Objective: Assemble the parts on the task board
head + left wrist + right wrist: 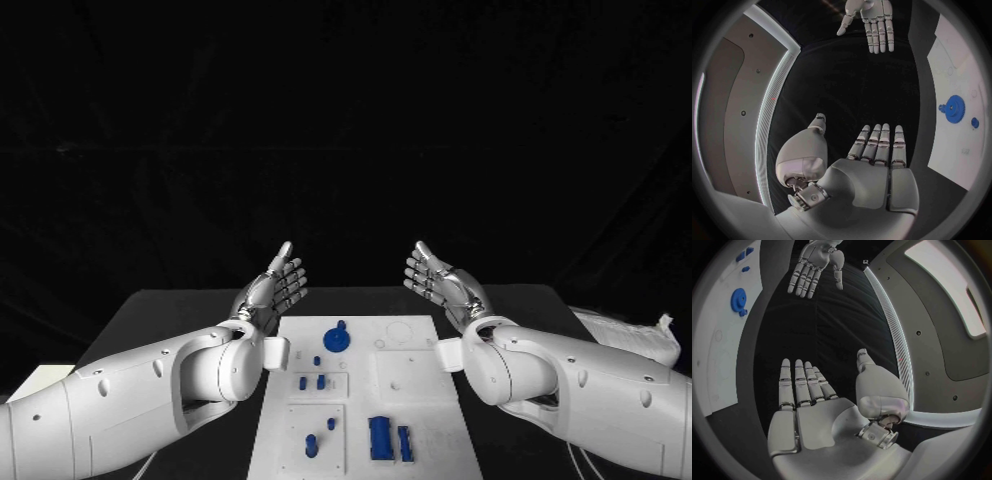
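Silver left robot hand (277,283) and right robot hand (441,282) hover empty above task board (418,420).

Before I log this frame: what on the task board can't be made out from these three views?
- Head view: short stretches of the board's side edges are covered by both forearms, and its near end is cut off by the picture's edge.
- Head view: the small blue parts are too small to tell their shapes.
- Wrist views: a strip of board with the blue gear shows at the rim; the rest is cut off.
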Controlling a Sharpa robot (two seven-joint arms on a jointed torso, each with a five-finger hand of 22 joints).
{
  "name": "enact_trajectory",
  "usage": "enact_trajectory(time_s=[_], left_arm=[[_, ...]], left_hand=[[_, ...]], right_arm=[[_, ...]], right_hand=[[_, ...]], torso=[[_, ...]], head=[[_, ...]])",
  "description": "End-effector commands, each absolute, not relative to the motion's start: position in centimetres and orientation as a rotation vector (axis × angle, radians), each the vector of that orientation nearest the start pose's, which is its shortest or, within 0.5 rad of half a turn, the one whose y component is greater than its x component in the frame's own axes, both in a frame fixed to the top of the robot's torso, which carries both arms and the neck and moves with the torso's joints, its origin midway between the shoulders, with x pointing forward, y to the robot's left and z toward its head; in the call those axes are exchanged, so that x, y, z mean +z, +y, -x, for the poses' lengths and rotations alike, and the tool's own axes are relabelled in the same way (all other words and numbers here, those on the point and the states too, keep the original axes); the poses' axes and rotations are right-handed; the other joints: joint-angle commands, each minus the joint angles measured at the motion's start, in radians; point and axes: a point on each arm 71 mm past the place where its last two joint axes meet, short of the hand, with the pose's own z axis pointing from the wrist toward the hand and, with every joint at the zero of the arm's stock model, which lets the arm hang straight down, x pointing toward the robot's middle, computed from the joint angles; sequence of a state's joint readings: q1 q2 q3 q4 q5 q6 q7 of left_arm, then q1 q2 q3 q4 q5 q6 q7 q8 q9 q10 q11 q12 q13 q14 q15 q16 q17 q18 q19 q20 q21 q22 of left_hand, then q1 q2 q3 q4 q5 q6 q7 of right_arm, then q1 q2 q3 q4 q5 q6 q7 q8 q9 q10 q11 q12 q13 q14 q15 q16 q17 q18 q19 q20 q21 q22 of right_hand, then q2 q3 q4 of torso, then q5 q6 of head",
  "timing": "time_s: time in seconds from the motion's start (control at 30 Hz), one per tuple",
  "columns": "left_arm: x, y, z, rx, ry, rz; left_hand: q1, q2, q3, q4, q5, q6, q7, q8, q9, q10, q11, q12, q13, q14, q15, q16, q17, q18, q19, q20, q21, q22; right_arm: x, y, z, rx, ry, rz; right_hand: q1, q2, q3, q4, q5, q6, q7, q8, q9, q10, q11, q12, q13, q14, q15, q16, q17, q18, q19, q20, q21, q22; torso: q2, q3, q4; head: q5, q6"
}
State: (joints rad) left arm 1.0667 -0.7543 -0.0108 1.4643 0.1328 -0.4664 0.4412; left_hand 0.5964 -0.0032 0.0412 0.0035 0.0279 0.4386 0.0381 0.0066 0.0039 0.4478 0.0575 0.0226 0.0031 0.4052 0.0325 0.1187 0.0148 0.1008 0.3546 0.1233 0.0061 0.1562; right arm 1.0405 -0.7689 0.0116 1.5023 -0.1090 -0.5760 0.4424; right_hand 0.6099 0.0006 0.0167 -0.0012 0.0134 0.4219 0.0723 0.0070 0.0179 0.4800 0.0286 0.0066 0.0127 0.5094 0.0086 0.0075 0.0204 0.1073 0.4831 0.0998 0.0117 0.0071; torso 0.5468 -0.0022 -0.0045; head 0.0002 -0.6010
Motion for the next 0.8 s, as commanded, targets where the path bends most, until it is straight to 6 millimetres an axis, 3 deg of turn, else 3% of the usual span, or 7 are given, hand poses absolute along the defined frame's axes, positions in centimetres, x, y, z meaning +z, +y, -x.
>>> enact_trajectory(time_s=[0.03, 0.1, 0.13, 0.17, 0.2, 0.37, 0.8], left_arm=[[-23.1, 19.7, -47.4, -1.277, 1.253, 1.259], [-22.9, 19.5, -46.9, -1.26, 1.241, 1.241], [-22.8, 19.5, -46.8, -1.253, 1.236, 1.234], [-22.7, 19.4, -46.6, -1.246, 1.232, 1.228], [-22.6, 19.3, -46.4, -1.239, 1.226, 1.22], [-22.4, 19.2, -46.2, -1.229, 1.218, 1.209], [-22.4, 19.2, -46.2, -1.229, 1.218, 1.209]], left_hand=[[-0.189, 0.003, -0.041, -0.003, -0.028, -0.139, -0.038, -0.007, -0.004, -0.142, -0.057, -0.023, -0.003, -0.128, -0.033, -0.038, -0.015, -0.03, -0.113, -0.039, -0.006, -0.049], [-0.22, 0.003, -0.041, -0.003, -0.028, -0.162, -0.038, -0.007, -0.004, -0.165, -0.057, -0.023, -0.003, -0.149, -0.033, -0.044, -0.015, -0.03, -0.131, -0.045, -0.006, -0.058], [-0.236, 0.003, -0.041, -0.003, -0.028, -0.173, -0.038, -0.007, -0.004, -0.177, -0.057, -0.023, -0.003, -0.16, -0.033, -0.046, -0.015, -0.03, -0.14, -0.049, -0.006, -0.062], [-0.251, 0.003, -0.041, -0.003, -0.028, -0.185, -0.038, -0.007, -0.004, -0.188, -0.057, -0.023, -0.003, -0.171, -0.033, -0.119, -0.015, -0.03, -0.149, -0.052, -0.006, -0.066], [-0.268, 0.003, -0.041, -0.003, -0.028, -0.198, -0.038, -0.007, -0.004, -0.201, -0.057, -0.023, -0.003, -0.182, -0.033, -0.119, -0.015, -0.101, -0.159, -0.123, -0.006, -0.07], [-0.329, 0.003, -0.041, -0.003, -0.028, -0.242, -0.038, -0.007, -0.004, -0.247, -0.057, -0.023, -0.003, -0.224, -0.033, -0.119, -0.015, -0.101, -0.195, -0.123, -0.006, -0.156], [-0.441, 0.003, -0.041, -0.003, -0.028, -0.325, -0.038, -0.007, -0.004, -0.332, -0.057, -0.023, -0.003, -0.3, -0.033, -0.119, -0.015, -0.101, -0.26, -0.123, -0.006, -0.156]], right_arm=[[-22.7, -19.6, -46.7, 1.24, 1.23, -1.197], [-22.5, -19.4, -46.4, 1.234, 1.223, -1.203], [-22.5, -19.3, -46.3, 1.232, 1.221, -1.206], [-22.5, -19.3, -46.2, 1.23, 1.219, -1.207], [-22.4, -19.2, -46.2, 1.229, 1.218, -1.209], [-22.4, -19.2, -46.2, 1.229, 1.218, -1.209], [-22.4, -19.2, -46.2, 1.229, 1.218, -1.209]], right_hand=[[-0.194, -0.001, -0.017, 0.001, -0.013, -0.134, -0.072, -0.007, -0.018, -0.152, -0.029, -0.007, -0.013, -0.161, -0.009, -0.008, -0.02, -0.032, -0.153, -0.1, -0.012, -0.007], [-0.225, -0.001, -0.017, 0.001, -0.013, -0.156, -0.072, -0.007, -0.018, -0.178, -0.029, -0.007, -0.013, -0.188, -0.009, -0.008, -0.02, -0.033, -0.178, -0.1, -0.012, -0.007], [-0.241, -0.001, -0.017, 0.001, -0.013, -0.167, -0.072, -0.007, -0.018, -0.19, -0.029, -0.007, -0.013, -0.201, -0.009, -0.008, -0.02, -0.107, -0.191, -0.1, -0.012, -0.007], [-0.256, -0.001, -0.017, 0.001, -0.013, -0.177, -0.072, -0.007, -0.018, -0.202, -0.029, -0.007, -0.013, -0.214, -0.009, -0.008, -0.02, -0.107, -0.203, -0.1, -0.012, -0.007], [-0.275, -0.001, -0.017, 0.001, -0.013, -0.191, -0.072, -0.007, -0.018, -0.217, -0.029, -0.007, -0.013, -0.229, -0.009, -0.008, -0.02, -0.107, -0.218, -0.1, -0.012, -0.007], [-0.338, -0.001, -0.017, 0.001, -0.013, -0.234, -0.072, -0.007, -0.018, -0.266, -0.029, -0.007, -0.013, -0.282, -0.009, -0.008, -0.02, -0.107, -0.267, -0.1, -0.012, -0.007], [-0.452, -0.001, -0.017, 0.001, -0.013, -0.313, -0.072, -0.007, -0.018, -0.356, -0.029, -0.007, -0.013, -0.378, -0.009, -0.008, -0.02, -0.107, -0.358, -0.1, -0.012, -0.007]], torso=[[-0.003, 0.0022, 0.0045], [-0.003, 0.0022, 0.0045], [-0.003, 0.0022, 0.0045], [-0.003, 0.0022, 0.0045], [-0.003, 0.0022, 0.0045], [-0.003, 0.0022, 0.0045], [-0.003, 0.0022, 0.0045]], head=[[0.0, 0.001], [0.0, 0.001], [0.0, 0.001], [0.0, 0.001], [0.0, 0.001], [0.0, 0.001], [0.0, 0.001]])
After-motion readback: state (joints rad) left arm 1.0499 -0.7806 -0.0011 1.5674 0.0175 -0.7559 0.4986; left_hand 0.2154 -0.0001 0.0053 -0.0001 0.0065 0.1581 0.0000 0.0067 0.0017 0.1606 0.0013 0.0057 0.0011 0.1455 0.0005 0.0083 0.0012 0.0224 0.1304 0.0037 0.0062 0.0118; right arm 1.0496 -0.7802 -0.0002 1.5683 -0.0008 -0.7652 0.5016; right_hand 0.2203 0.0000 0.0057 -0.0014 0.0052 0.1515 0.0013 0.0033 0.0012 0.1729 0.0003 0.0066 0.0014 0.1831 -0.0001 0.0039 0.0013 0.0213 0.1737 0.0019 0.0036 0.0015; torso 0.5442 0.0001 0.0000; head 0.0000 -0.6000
